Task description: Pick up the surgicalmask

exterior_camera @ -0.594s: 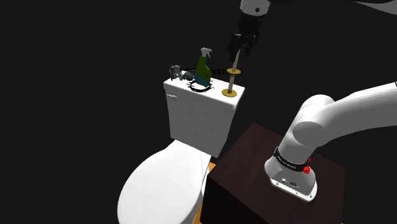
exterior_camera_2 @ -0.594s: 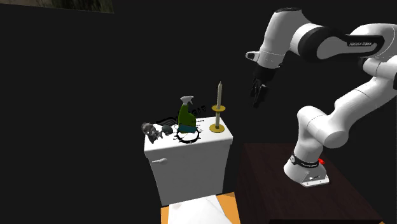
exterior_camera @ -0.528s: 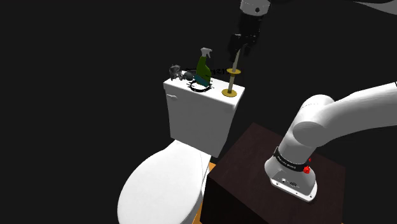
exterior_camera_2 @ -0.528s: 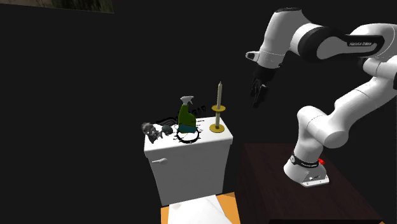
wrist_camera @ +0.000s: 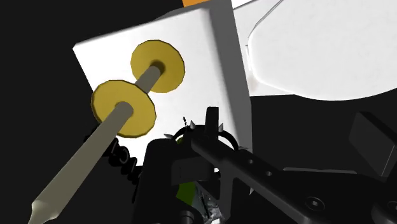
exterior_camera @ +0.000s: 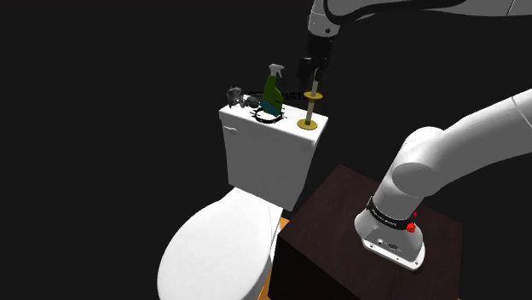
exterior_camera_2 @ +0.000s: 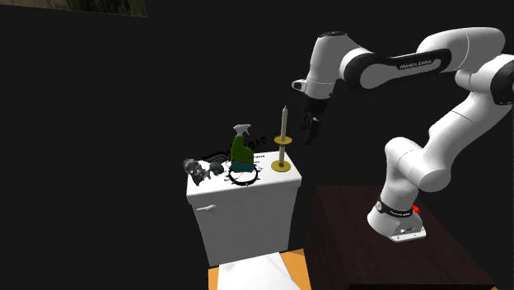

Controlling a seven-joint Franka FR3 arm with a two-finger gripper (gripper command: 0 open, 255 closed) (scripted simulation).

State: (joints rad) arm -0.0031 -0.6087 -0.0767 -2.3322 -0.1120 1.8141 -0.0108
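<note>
**A:** Where is the surgicalmask [exterior_camera_2: 240, 166]?

**B:** I take it to be the teal patch at the foot of the green spray bottle [exterior_camera_2: 240, 147], on top of the toilet tank [exterior_camera_2: 243, 212] (a black spiked ring [exterior_camera_2: 244, 178] lies in front of it).

**A:** What has just changed?

**B:** The gripper [exterior_camera_2: 310, 138] has swung in from over the stand [exterior_camera_2: 371, 259] towards the tank. It now hangs beside the top of the 1 candle [exterior_camera_2: 283, 123], well above the mask.

**A:** Open or shut?

**B:** I cannot tell, though nothing shows in its grasp. The approach is under way, and the candle and bottle crowd the way down.
</note>
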